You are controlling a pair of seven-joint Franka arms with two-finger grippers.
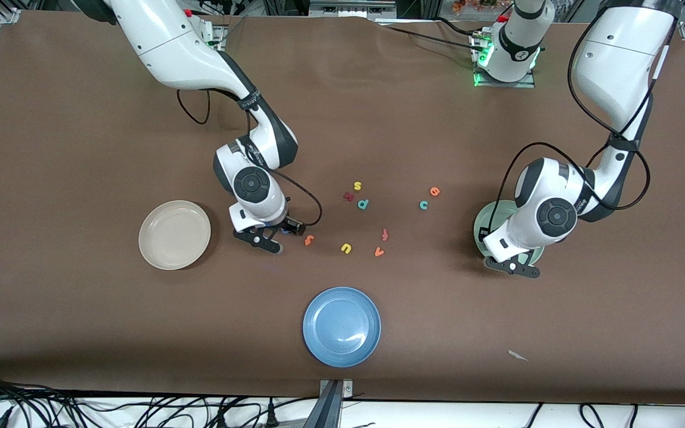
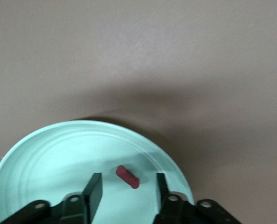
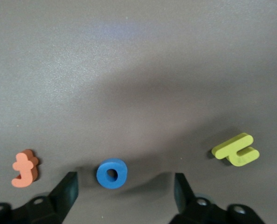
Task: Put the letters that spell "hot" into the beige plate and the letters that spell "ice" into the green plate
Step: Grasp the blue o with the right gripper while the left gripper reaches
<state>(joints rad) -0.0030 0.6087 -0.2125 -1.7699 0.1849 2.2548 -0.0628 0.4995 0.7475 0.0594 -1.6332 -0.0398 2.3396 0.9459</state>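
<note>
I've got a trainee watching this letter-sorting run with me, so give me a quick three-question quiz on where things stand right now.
1. True or false: the dark red short bar foam letter i lies in the round pale mint-green plate.
2. Which foam letter lies on the table between the open fingers of the right gripper? A: orange t; B: blue ring-shaped o; C: yellow h.
3. Fill in: the round cream-beige plate holds ____ letters.

Key
1. True; the left gripper is open over it.
2. B
3. No
</note>
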